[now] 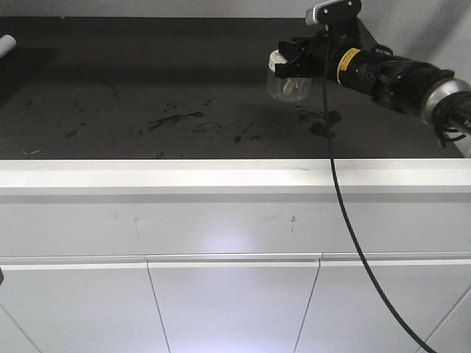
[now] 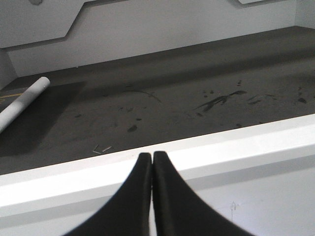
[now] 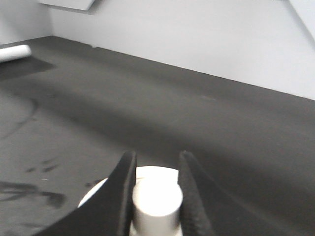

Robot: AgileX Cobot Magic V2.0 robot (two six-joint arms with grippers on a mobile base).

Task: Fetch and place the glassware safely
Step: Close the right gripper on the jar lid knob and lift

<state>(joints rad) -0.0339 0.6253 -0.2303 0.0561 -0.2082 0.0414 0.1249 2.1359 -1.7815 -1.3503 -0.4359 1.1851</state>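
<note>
The glass jar (image 1: pixel 287 87) is clear and squat with a cream-white lid (image 1: pixel 278 61). It hangs tilted above the dark counter (image 1: pixel 147 95), held by my right gripper (image 1: pixel 294 59). In the right wrist view the gripper (image 3: pixel 156 162) is shut on the lid's white knob (image 3: pixel 156 204), one finger on each side, with the lid's rim (image 3: pixel 91 195) showing at the left. My left gripper (image 2: pixel 151 157) is shut and empty, over the counter's white front edge (image 2: pixel 246 142). It is not seen in the front view.
A white tube (image 2: pixel 22 103) lies at the counter's far left, also in the front view (image 1: pixel 6 45). Dark smears (image 1: pixel 173 120) mark the counter. A black cable (image 1: pixel 346 220) hangs from the right arm over the white cabinet front (image 1: pixel 221 294). A wall (image 3: pixel 197 34) stands behind.
</note>
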